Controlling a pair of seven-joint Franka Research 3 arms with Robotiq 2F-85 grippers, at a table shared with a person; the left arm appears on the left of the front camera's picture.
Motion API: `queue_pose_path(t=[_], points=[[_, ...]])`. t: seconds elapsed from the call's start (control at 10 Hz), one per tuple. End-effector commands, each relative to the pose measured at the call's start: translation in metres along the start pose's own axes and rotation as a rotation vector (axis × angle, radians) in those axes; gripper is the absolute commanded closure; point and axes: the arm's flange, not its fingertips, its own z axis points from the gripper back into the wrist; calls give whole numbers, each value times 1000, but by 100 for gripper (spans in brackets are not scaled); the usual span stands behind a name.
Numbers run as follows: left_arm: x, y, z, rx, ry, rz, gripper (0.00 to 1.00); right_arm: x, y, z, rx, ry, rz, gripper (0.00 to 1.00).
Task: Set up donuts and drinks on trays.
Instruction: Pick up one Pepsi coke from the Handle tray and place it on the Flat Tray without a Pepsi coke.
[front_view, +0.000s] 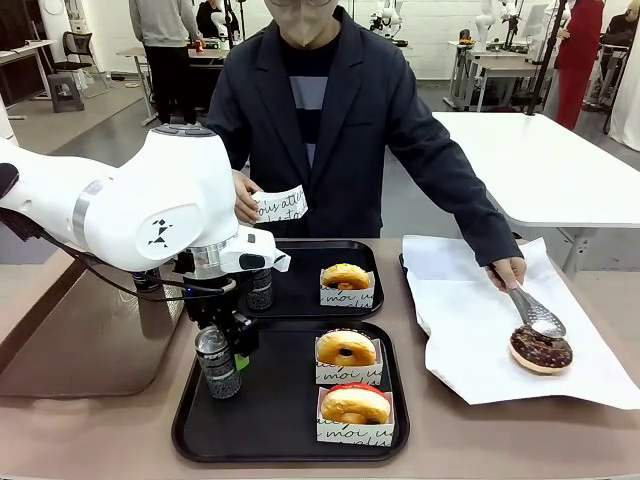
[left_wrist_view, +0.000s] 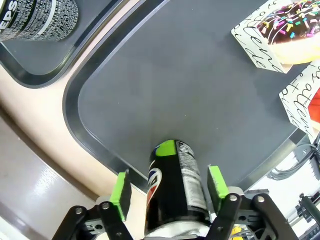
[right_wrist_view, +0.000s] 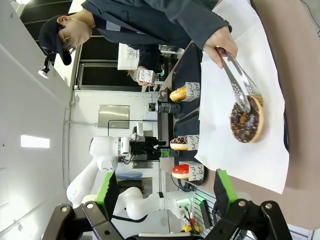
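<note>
Pepsi can (left_wrist_view: 175, 192) stands between my left gripper's (left_wrist_view: 170, 187) green pads (left_wrist_view: 120, 194), and I read a sliver of air on each side, so I judge the jaws parted and the can released. It sits upright at the left rim of the near black tray (front_view: 270, 415). To finish this well I would lift straight up along the can's axis, no sideways drift, since a slim can tips easily if a pad brushes it. Two sleeved donuts (front_view: 346, 349) sit on the same tray, well apart from the can. A second can (front_view: 260, 290) and a glazed donut (front_view: 346, 277) occupy the far black tray (front_view: 305, 290).

My right gripper (right_wrist_view: 165, 192) hangs spread and empty. The person's hand (front_view: 512, 272) holds tongs (front_view: 535, 315) at a chocolate sprinkled donut (front_view: 541, 349) on white paper (front_view: 470, 330); their other hand (front_view: 244, 198) holds an empty sleeve (front_view: 282, 204).

Beige table (front_view: 100, 440), brown tray (front_view: 70, 350) at left, busy lab behind.
</note>
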Motion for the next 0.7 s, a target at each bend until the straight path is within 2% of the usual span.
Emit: queue_pose_path(t=[0.0,0.6], points=[[-3,-1,1,-25,-19,-14,1,2,1,-1,27,-17,18,0],[-3,-1,2,-30,-15,-7,0,2,1,-1,27,-17,18,0]])
